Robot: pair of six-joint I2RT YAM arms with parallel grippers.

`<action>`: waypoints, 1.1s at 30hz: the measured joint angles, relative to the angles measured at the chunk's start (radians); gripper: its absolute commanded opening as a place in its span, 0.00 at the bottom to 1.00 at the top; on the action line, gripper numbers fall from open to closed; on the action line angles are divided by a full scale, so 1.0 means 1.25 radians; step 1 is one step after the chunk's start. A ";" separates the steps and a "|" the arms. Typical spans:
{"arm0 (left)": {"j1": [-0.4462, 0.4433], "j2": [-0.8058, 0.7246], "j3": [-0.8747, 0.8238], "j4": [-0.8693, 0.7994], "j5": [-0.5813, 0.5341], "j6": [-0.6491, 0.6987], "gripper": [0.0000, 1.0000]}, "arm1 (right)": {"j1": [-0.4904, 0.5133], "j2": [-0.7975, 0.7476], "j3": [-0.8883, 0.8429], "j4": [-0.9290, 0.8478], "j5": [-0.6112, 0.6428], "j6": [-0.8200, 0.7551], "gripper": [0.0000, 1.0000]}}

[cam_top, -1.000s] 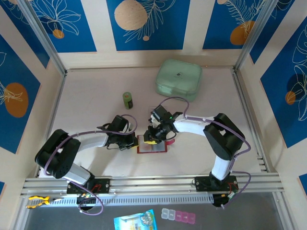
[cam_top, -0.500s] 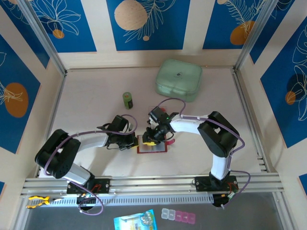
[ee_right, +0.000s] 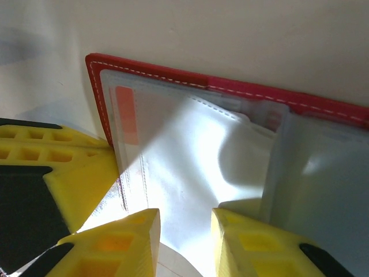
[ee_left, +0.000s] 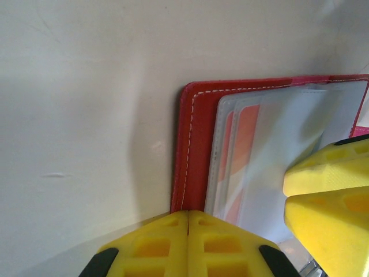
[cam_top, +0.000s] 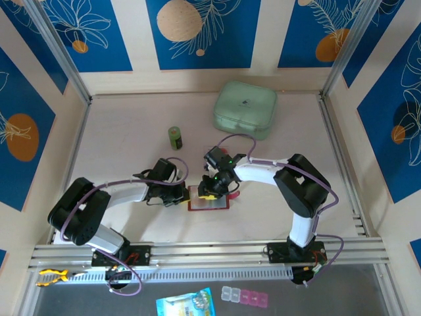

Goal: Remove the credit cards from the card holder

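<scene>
**A:** Where is the card holder?

**B:** The red card holder (cam_top: 212, 205) lies open and flat on the pale table (cam_top: 131, 131), towards the near edge and between the two arms. Its clear greyish pockets face up, and white stitching runs along the red border.

**A:** And the credit cards?

**B:** The credit cards (ee_left: 247, 133) are inside it, tucked into the clear pockets on the holder's left half. Orange and reddish bands show through the plastic, with their edges slightly offset from one another. I cannot tell how many there are.

**A:** What is the left gripper doing?

**B:** The left gripper (ee_left: 188, 216) is at the holder's left edge. Its yellow fingers are pressed together with no gap, and their tips meet the red stitched border partway along that edge.

**A:** And the right one?

**B:** The right gripper (ee_right: 184, 219) is over the pockets near the middle of the holder, with its yellow fingers apart. A puckered leaf of clear pocket lies in the gap between them. I cannot tell whether the pads touch it. The two grippers are just beside each other, the left one on the border and the right one on the plastic.

**A:** Is anything else on the table?

**B:** A mint-green case (cam_top: 245, 108) with rounded corners sits far back on the right, well apart from the holder. A small green canister (cam_top: 175, 137) with a dark top stands upright behind the left gripper, clear of both arms.
</scene>
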 measured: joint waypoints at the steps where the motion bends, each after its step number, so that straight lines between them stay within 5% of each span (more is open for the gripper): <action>1: 0.000 0.000 0.000 0.000 0.000 0.000 0.00 | -0.001 -0.002 -0.002 0.000 0.001 -0.002 0.31; 33: -0.033 -0.025 0.066 -0.020 -0.009 -0.036 0.10 | -0.060 -0.043 -0.102 0.070 -0.063 -0.006 0.27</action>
